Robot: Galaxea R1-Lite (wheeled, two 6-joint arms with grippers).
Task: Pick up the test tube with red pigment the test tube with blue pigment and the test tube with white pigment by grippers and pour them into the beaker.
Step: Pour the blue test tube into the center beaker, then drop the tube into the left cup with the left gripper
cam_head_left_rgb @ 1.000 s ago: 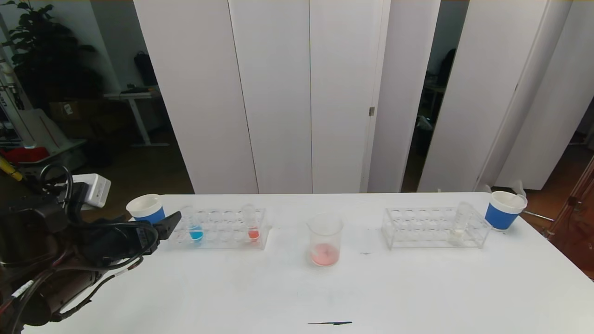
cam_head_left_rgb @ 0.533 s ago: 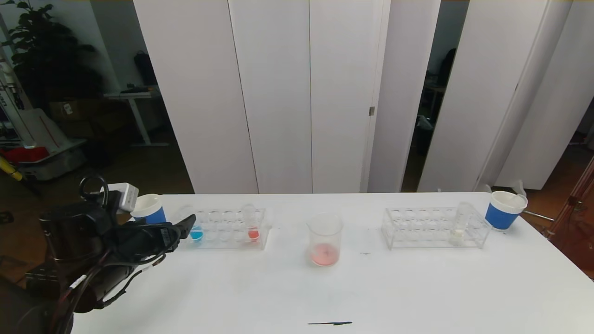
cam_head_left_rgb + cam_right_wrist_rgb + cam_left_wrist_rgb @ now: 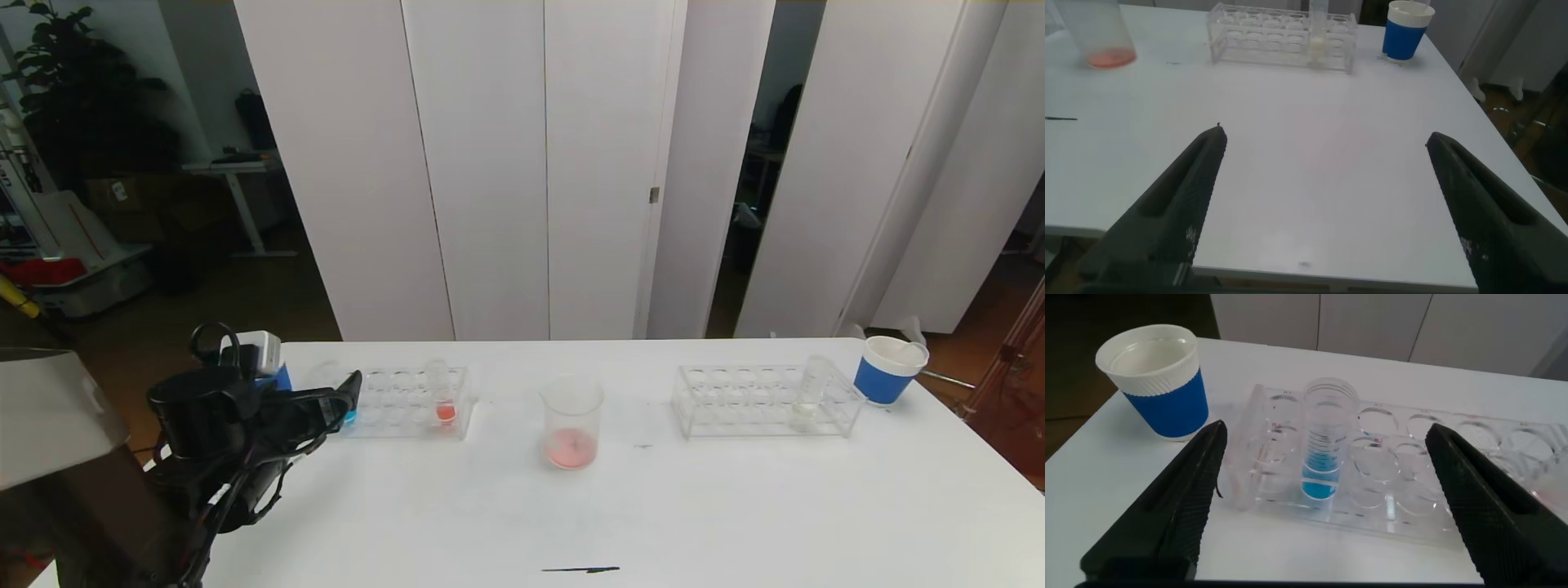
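Note:
The test tube with blue pigment stands upright at the left end of the left clear rack. My left gripper is open, one finger on each side of the tube and not touching it. In the head view the left gripper covers most of that tube. The test tube with red pigment stands in the same rack. The beaker at mid-table holds pinkish-red liquid. The test tube with white pigment stands in the right rack. My right gripper hangs open over the table's near right part.
A white-and-blue paper cup stands just beyond the left rack's end, close to my left finger. Another paper cup sits at the far right by the right rack. A short dark mark lies near the front edge.
My left gripper has moved right and forward to the left rack's end, and now hides the blue tube and most of the left cup in the head view.

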